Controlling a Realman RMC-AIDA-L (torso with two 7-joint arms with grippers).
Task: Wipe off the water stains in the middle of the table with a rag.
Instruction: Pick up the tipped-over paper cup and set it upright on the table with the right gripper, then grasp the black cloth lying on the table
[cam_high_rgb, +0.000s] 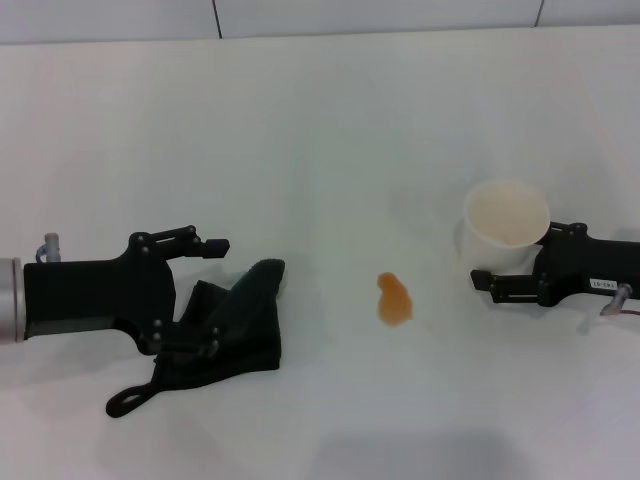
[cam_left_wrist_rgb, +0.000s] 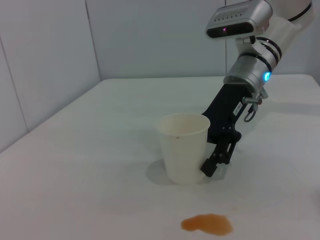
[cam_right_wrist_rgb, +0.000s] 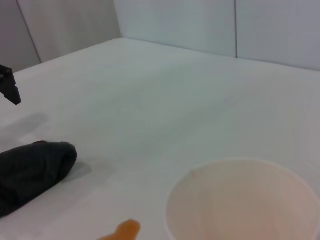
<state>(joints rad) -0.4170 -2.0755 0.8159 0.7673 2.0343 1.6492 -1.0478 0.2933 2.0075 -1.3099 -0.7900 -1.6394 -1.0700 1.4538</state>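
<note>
1. Water stains (cam_high_rgb: 394, 299) are one small orange-amber blot on the white tabletop (cam_high_rgb: 320, 130), about in the middle, between the rag and the cup.
2. Nothing lies on the blot; the tabletop directly around it is bare, and it shows also in the left wrist view (cam_left_wrist_rgb: 207, 224) and at the edge of the right wrist view (cam_right_wrist_rgb: 122, 231).
3. The rag (cam_high_rgb: 228, 328), a dark crumpled cloth, lies on the robot's left side, apart from the blot. A thin black loop (cam_high_rgb: 130, 398) at one corner rests flat on the tabletop, on the near side.
4. The left pincer (cam_high_rgb: 205, 297) is at the rag with its fingers apart: one finger (cam_high_rgb: 205, 246) stands free beyond the cloth, the other (cam_high_rgb: 190, 350) lies over the cloth. It is not clamped on the rag.
5. The translucent whitish plastic cup (cam_high_rgb: 505, 225) stands upright on the robot's right side, apart from the blot. No liquid shows inside it; the right wrist view looks into its mouth (cam_right_wrist_rgb: 245, 200).
6. The right pincer (cam_high_rgb: 492, 268) is at the cup, one finger (cam_high_rgb: 500, 285) along the near wall of the cup. The other finger is hidden, so I cannot tell if it is clamped.
7. A grey-lined edge (cam_high_rgb: 300, 35) closes the far side of the tabletop.
</note>
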